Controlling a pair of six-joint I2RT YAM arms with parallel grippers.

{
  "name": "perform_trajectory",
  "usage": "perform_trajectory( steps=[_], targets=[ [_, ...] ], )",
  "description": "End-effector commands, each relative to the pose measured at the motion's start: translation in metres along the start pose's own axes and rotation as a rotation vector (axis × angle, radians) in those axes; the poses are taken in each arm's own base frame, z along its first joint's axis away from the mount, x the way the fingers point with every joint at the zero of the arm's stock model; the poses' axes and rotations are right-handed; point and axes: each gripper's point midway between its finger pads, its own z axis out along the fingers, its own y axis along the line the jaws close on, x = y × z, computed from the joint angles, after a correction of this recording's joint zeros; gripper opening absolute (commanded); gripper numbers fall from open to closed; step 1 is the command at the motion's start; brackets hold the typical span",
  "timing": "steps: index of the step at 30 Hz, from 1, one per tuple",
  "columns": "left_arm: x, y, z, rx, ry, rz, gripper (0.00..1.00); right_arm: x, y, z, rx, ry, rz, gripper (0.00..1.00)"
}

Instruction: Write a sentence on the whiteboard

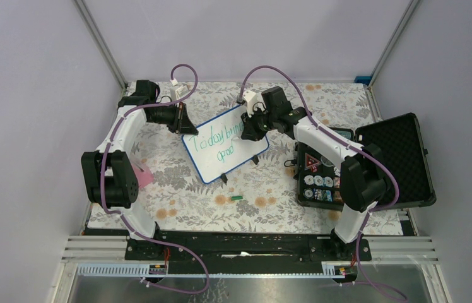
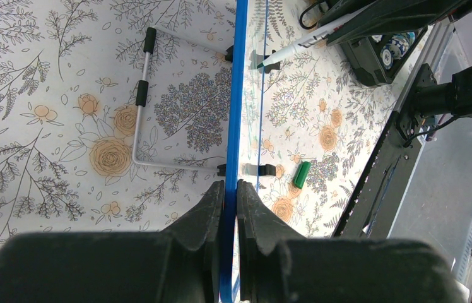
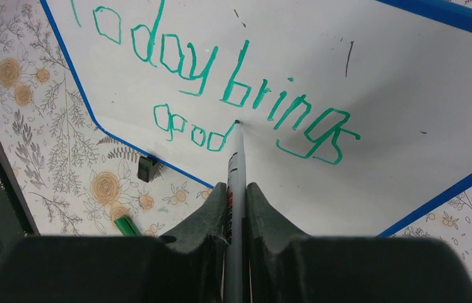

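Right pincer (image 3: 236,187) tight on marker (image 3: 236,151), first letter of sentence (image 3: 221,82) cropped.

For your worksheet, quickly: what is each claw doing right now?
Left claw: shut on the edge of the whiteboard.
Right claw: shut on the marker, tip at the whiteboard.

The whiteboard (image 3: 378,69) is showing glossy white inside a thin blue frame. The sentence (image 3: 221,82), ahead of the right fingers (image 3: 205,214), is showing in green. Between those black fingers, the marker (image 3: 236,164) is showing a white barrel with red and black print. The cloth (image 2: 44,95) is displaying grey leaf sprays and orange flowers on white. Right of the left fingers (image 2: 205,214), the cap (image 2: 301,174) is showing green. The case (image 1: 397,151) is showing black.
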Motion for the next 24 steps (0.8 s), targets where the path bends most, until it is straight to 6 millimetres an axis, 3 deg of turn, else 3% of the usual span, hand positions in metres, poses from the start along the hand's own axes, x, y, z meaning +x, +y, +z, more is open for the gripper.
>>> perform_trajectory(
  steps=[1,24],
  targets=[
    [-0.010,0.010,-0.004,-0.065,-0.004,0.067,0.00,-0.023,-0.014,-0.002,0.047,-0.057,-0.040,0.00],
    [-0.010,0.012,-0.004,-0.069,-0.002,0.065,0.00,0.005,-0.003,0.001,-0.002,-0.012,-0.020,0.00]
  ],
)
